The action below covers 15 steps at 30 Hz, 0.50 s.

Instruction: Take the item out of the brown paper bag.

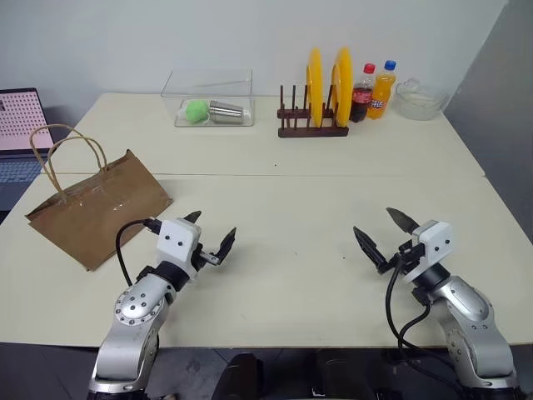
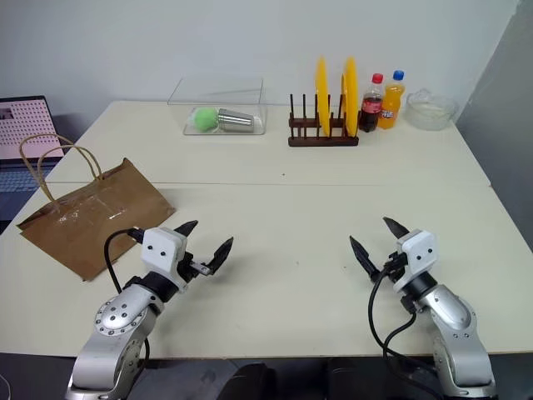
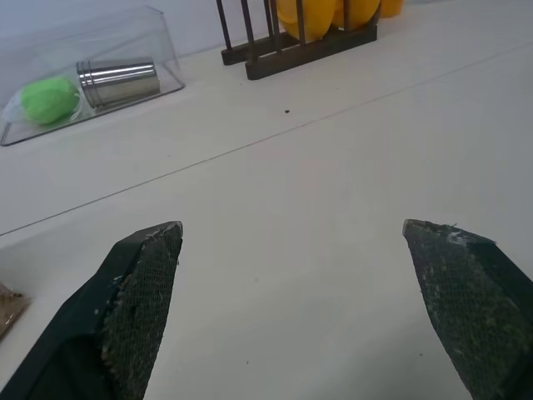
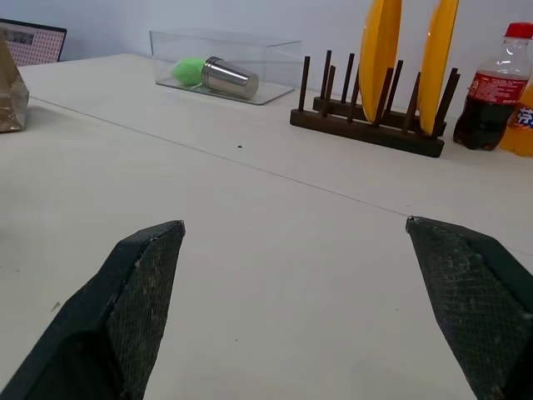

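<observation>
A lab-like test room — white table, plain wall, laptop at the edge

Brown paper bag, yellow plates, green ball, cream table, black-fingered end effectors.

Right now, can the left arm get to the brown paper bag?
Probably yes. The brown paper bag lies flat just beside the open left gripper, with bare table and nothing between them.
</observation>
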Available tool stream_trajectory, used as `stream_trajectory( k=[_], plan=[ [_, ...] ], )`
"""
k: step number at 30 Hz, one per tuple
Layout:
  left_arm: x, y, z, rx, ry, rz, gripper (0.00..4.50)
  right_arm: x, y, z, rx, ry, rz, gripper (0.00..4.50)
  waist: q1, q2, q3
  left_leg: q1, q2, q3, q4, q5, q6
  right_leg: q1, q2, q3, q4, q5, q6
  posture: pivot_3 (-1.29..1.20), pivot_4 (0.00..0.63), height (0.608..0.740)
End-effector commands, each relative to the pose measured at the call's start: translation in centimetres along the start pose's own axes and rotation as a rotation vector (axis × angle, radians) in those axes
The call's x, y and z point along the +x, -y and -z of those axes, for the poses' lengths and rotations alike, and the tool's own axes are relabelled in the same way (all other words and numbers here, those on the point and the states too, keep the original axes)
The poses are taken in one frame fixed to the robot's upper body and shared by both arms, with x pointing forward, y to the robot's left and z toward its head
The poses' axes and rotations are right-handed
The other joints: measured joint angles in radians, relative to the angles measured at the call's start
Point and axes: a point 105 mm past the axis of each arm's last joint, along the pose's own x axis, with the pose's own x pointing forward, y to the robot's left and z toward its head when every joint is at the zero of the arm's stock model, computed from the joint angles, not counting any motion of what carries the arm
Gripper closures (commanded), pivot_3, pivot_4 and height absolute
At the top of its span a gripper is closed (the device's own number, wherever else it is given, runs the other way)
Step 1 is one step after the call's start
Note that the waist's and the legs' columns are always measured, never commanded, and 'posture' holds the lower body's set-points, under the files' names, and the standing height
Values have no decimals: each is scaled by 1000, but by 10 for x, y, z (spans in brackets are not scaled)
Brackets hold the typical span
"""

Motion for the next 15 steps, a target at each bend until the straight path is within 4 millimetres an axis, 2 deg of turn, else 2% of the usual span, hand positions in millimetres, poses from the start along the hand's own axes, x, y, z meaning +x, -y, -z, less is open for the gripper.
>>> stream_trajectory(
  k=[1,15],
  plan=[
    [1,4,-11,9,56,12,57,0,3,-11,-19,49,10,0,0,0,0,0,0,0,0,0,0,0,0,0,0,0,0,0,150,740],
    [1,3,-9,53,35,-1,57,2,1,-10,-17,43,-3,0,0,0,0,0,0,0,0,0,0,0,0,0,0,0,0,0,150,740]
  ],
)
